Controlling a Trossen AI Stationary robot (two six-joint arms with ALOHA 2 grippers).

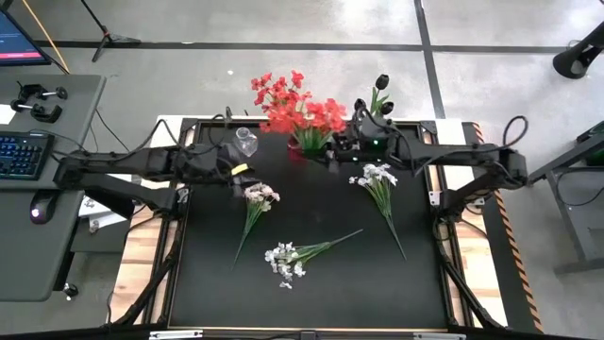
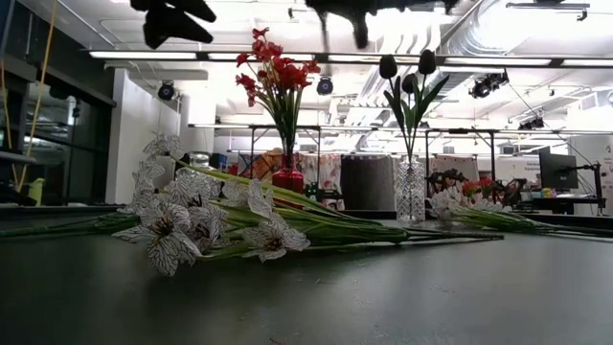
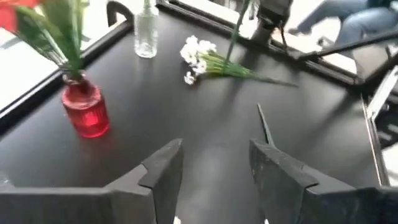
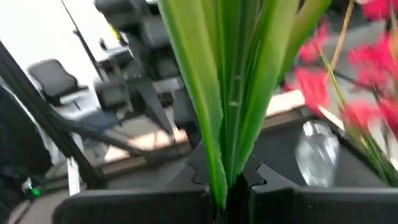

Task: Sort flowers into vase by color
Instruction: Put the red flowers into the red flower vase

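Note:
My right gripper [image 1: 338,149] hovers at the table's far side beside the red vase [image 1: 304,146], which holds red flowers [image 1: 293,104]. It is shut on a flower's green stem [image 4: 227,124]; the blossoms lie outside its wrist view. My left gripper [image 3: 214,168] is open with nothing between its fingers, in the air near the empty clear vase [image 1: 245,142]. Black flowers [image 2: 407,72] stand in another clear vase [image 2: 410,192]. Three white sprays [image 1: 262,195], [image 1: 283,260], [image 1: 376,175] lie flat on the black table. My right gripper pinches the leafy green stem [image 4: 225,183] between its two fingers. The fingers come in about level from the table's right side and lie across the stem. The stem stands upright, its lower end [image 3: 235,37] hanging below the fingers, clear of the table.
The table has a raised black rim [image 1: 184,236]. Free black surface lies between the white sprays and the near edge. A desk with a keyboard [image 1: 21,156] stands left of the table. A seated person [image 3: 348,25] shows beyond the table's right side.

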